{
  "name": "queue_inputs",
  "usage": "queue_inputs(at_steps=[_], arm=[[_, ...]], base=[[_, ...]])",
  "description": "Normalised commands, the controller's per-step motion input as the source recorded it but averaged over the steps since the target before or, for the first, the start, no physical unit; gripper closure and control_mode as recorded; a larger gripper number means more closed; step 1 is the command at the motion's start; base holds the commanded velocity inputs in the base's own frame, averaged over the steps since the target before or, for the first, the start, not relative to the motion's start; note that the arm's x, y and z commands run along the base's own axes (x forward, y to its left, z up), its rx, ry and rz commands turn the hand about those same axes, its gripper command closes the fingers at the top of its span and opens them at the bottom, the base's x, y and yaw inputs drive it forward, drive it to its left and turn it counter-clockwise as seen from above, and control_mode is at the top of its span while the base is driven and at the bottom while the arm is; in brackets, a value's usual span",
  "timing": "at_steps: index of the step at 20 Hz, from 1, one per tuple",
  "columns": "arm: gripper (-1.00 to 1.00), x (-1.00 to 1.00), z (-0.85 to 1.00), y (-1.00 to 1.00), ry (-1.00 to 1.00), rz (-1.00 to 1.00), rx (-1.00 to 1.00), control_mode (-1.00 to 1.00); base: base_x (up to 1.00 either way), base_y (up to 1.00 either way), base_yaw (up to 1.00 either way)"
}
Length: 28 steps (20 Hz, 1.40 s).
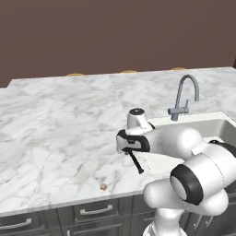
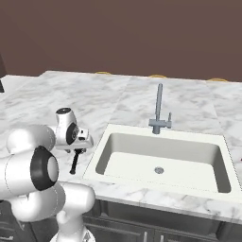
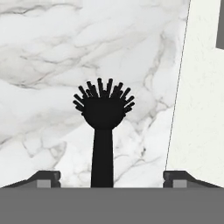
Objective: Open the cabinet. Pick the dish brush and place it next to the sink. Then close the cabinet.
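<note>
- The sink (image 2: 118, 156) is a white rectangular basin sunk into the marble counter (image 1: 55, 124), with nothing in it but a small round drain (image 2: 159, 170) in the floor.
- A grey gooseneck faucet (image 1: 183, 94) stands at the back rim of the basin.
- The white arm reaches low over the counter just left of the sink, its hand pointing down at the marble.
- The gripper (image 3: 111, 177) hangs right over the dish brush (image 3: 103, 127); in the hand view its two dark fingertips (image 3: 46, 178) stand wide apart on either side of the handle, with marble showing between each tip and the handle, so the fingers are released and hold nothing.
- The dish brush lies flat on the marble beside the sink's left rim (close to the edge, though not over it), its head toward the back of the counter.
- It is all black: a thin straight handle ending in a round cup of short stiff bristles that splay outward.
- A small brownish object (image 1: 103, 186) sits on the counter near the front edge, well apart from the brush; too small to identify.
- Dark drawers (image 1: 94, 212) with silver handles run under the counter.
</note>
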Motion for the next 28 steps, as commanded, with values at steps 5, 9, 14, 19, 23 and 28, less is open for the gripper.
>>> queue_inputs(at_steps=[5,9,14,19,23,28], arm=[[-1.00,-0.23,0.49,-0.07,0.00,0.00,0.00,-1.00],[-1.00,-0.77,0.75,-0.42,0.00,0.00,0.02,-1.00],[-1.00,-0.94,0.49,-0.78,-0.06,0.00,0.05,-1.00],[-1.00,-0.62,0.63,-0.46,-0.06,0.00,0.00,-1.00],[-1.00,-0.54,0.69,-0.34,-0.06,0.00,0.00,-1.00],[-1.00,-0.46,0.46,-0.26,-0.08,0.00,0.00,-1.00]], base=[[0.00,0.00,0.00],[0.00,0.00,0.00],[0.00,0.00,0.00],[0.00,0.00,0.00],[0.00,0.00,0.00],[0.00,0.00,0.00]])
